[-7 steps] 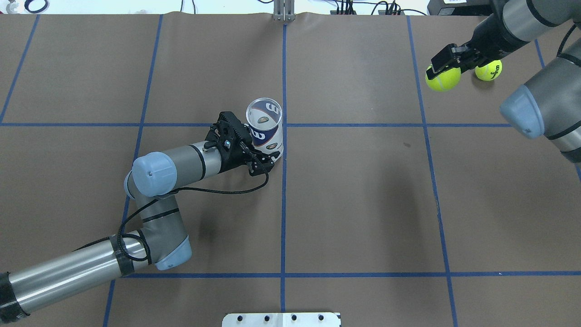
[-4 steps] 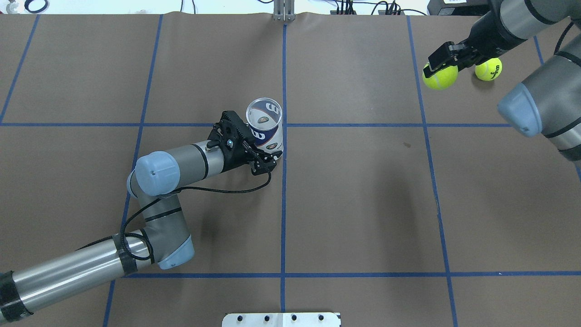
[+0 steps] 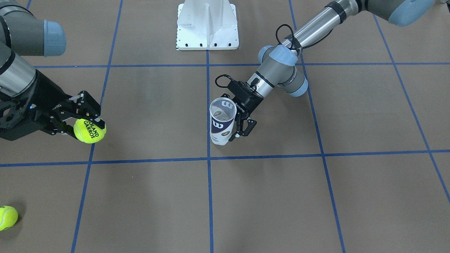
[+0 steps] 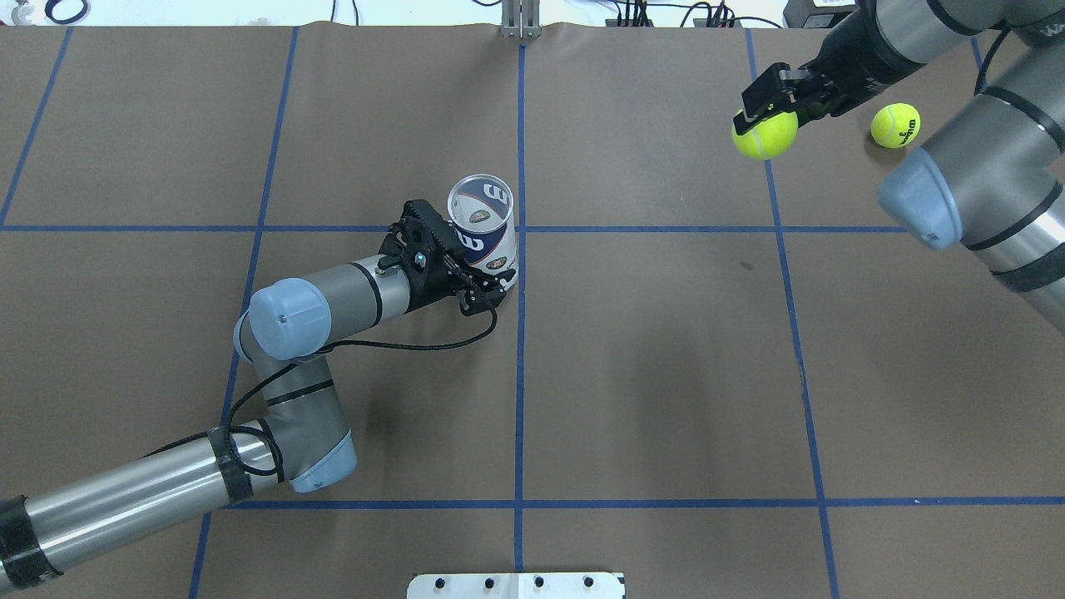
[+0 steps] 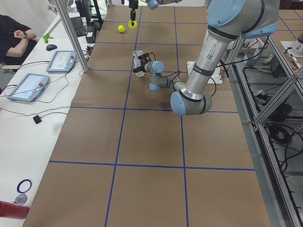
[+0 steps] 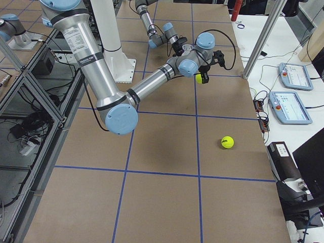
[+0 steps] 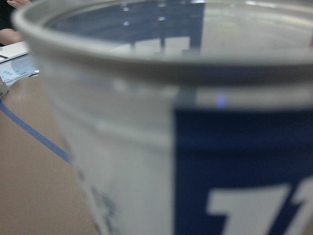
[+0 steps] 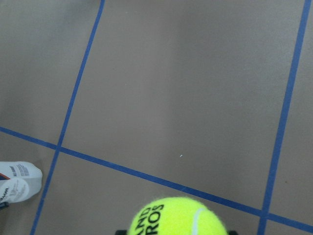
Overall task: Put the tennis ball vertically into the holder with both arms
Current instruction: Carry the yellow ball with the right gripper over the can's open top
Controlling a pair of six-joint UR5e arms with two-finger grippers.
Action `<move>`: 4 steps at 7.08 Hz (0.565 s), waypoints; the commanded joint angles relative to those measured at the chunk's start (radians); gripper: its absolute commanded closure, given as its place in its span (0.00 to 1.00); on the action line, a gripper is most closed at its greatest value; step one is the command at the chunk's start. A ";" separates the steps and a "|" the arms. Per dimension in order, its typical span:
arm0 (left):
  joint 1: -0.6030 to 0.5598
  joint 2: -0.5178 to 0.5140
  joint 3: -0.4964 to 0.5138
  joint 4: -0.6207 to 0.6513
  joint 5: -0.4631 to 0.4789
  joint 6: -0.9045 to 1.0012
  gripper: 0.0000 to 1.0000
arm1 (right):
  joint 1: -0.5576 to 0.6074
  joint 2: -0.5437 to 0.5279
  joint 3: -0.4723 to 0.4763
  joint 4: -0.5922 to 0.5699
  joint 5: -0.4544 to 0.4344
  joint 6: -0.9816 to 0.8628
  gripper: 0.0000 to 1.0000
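Right gripper (image 4: 764, 123) clenched on tennis ball (image 3: 89, 130), held above bench (image 4: 666, 374), well apart from holder (image 3: 222, 121); right arm (image 4: 982, 183) reached forward. Left gripper (image 3: 239, 131) open low around upright holder near bench centre; left arm (image 4: 333, 299) kept low, elbow bent. One left finger hidden behind holder in overhead view; left wrist view blurred; ball cut off in right wrist view. "ROLAND GARROS" read on ball, white "W" on navy label. Lettering on second ball (image 4: 895, 125) reads "Wilson".
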State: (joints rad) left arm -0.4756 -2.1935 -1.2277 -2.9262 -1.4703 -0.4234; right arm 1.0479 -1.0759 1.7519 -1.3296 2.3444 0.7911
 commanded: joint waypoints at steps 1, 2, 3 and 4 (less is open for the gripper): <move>0.000 0.000 0.001 -0.002 0.002 -0.002 0.07 | -0.060 0.080 0.012 0.000 -0.007 0.146 1.00; 0.000 0.001 0.002 -0.002 0.002 -0.002 0.14 | -0.069 0.100 0.012 0.000 -0.007 0.161 1.00; 0.002 0.000 0.008 -0.002 0.001 -0.002 0.18 | -0.071 0.102 0.021 0.000 -0.007 0.161 1.00; 0.002 0.000 0.008 -0.002 0.001 -0.002 0.22 | -0.084 0.134 0.027 0.001 -0.005 0.192 1.00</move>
State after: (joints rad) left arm -0.4746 -2.1933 -1.2217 -2.9285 -1.4690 -0.4248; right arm 0.9772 -0.9721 1.7714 -1.3297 2.3382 0.9543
